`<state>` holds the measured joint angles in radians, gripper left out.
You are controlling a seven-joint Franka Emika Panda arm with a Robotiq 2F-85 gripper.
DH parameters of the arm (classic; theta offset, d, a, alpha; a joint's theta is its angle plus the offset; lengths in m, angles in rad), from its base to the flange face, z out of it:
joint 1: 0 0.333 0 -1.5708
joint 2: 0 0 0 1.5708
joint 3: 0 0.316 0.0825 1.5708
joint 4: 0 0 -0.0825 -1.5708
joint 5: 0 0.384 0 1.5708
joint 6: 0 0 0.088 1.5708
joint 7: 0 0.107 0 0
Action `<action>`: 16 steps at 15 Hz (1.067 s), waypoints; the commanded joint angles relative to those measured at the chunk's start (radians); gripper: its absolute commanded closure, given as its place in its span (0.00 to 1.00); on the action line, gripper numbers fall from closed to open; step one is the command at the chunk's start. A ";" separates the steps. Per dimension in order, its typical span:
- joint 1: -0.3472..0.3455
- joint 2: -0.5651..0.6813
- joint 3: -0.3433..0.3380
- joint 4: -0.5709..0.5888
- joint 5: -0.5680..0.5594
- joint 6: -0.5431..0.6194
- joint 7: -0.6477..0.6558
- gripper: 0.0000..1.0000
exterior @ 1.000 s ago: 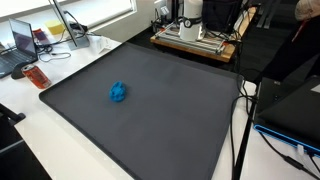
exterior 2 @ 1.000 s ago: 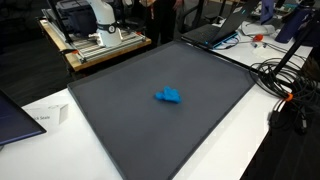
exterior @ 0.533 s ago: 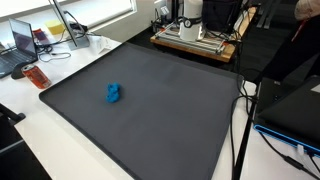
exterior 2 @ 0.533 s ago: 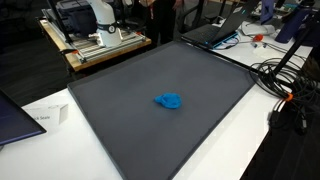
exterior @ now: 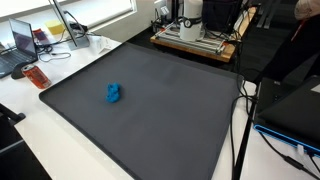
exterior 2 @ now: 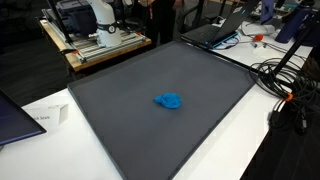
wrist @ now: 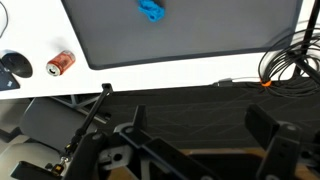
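Note:
A small crumpled blue object (exterior: 113,94) lies alone on the big dark mat (exterior: 170,110), left of its middle. It also shows on the mat (exterior 2: 130,110) as a blue object (exterior 2: 169,101) and, in the wrist view, as a blue object (wrist: 151,10) at the top edge. My gripper (wrist: 200,122) appears only in the wrist view, low in the picture. It hangs off the mat's edge, far from the blue object. Its two dark fingers (wrist: 265,122) stand wide apart with nothing between them.
The robot base (exterior: 192,20) stands on a wooden stand behind the mat. A red can (wrist: 62,63) and a black round thing (wrist: 12,66) sit on the white table. Cables (exterior 2: 285,85), laptops (exterior: 22,40) and a white box (exterior 2: 45,117) ring the mat.
The blue object shifted slightly on the mat and changed its outline up to half a second ago, then lay still. The gripper stayed open.

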<state>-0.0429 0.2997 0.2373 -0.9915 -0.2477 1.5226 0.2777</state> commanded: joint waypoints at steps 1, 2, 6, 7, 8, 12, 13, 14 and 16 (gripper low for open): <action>-0.008 -0.039 -0.001 -0.179 -0.009 0.098 -0.002 0.00; -0.011 -0.044 -0.001 -0.221 -0.005 0.124 -0.005 0.00; -0.020 -0.063 -0.002 -0.382 -0.007 0.226 -0.026 0.00; -0.021 -0.067 -0.003 -0.421 -0.010 0.251 -0.032 0.00; -0.025 -0.072 -0.002 -0.461 -0.005 0.282 -0.036 0.00; 0.037 -0.086 -0.083 -0.590 0.010 0.395 -0.052 0.00; 0.045 -0.084 -0.092 -0.614 0.003 0.415 -0.054 0.00; 0.058 -0.080 -0.109 -0.634 -0.007 0.436 -0.058 0.00; 0.083 -0.071 -0.139 -0.668 -0.032 0.472 -0.059 0.00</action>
<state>-0.0010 0.2606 0.1513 -1.5714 -0.2511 1.9336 0.2364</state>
